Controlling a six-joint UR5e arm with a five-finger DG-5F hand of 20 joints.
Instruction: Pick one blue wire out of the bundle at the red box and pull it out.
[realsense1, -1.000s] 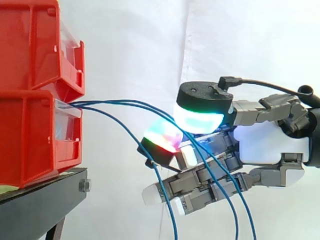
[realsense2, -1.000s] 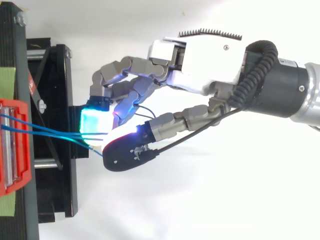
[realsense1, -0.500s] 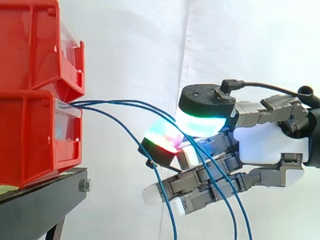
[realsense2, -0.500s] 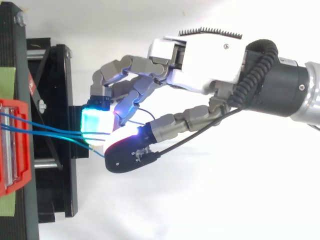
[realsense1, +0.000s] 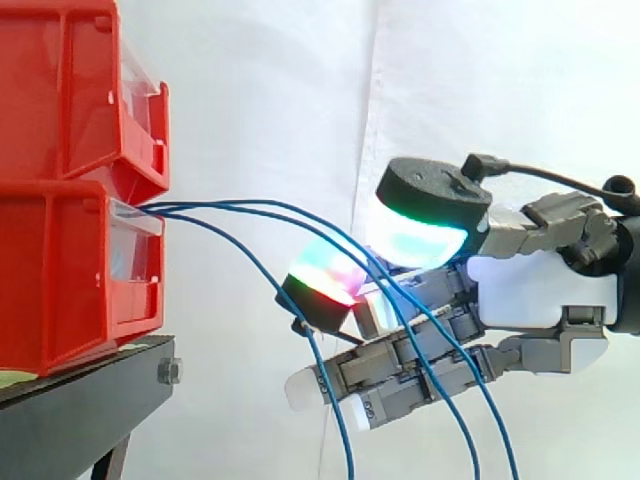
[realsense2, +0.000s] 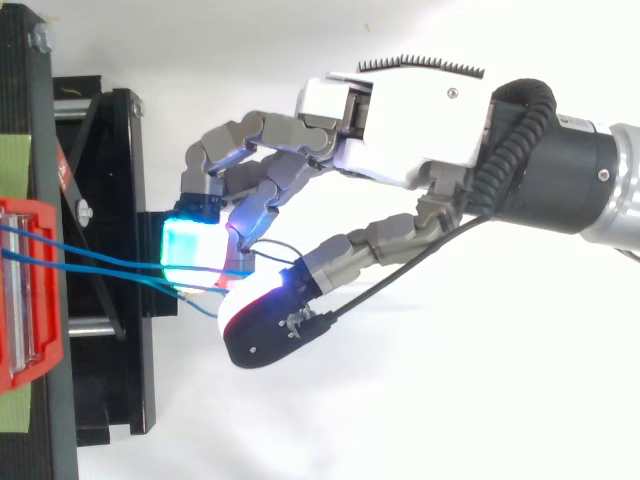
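Item: 1 robot hand of grey links with a white palm, entering from the right edge of the side view at mid-height. State: parted, not pinching. The large thumb pad, glowing white and cyan under a black cap, stands just above and right of a bent fingertip pad glowing red and green, with a narrow gap between them. The other fingers lie straight toward the lower centre. Item: bundle of 3 thin blue wires, leaving the clear front of the lower red plastic bin at centre left. That bin sits under an upper red plastic bin; both rest on a black metal stand at lower left, before a white curtain. Of the bundle, 2 wires arc right and down through the gap between the pads and cross the straight fingers to the bottom edge; 1 wire drops sooner, crossing in front of the bent fingertip and the straight fingers' tips. In the top view the wires run from the left edge to a spot between the cyan pad and the thumb. Progress, as judged: the reach into the bundle looks done. Left to do: singling out 1 wire, since 2 lie in the gap, closing the pinch, and the pull. All 3 wires hang in slack arcs and enter the bin.
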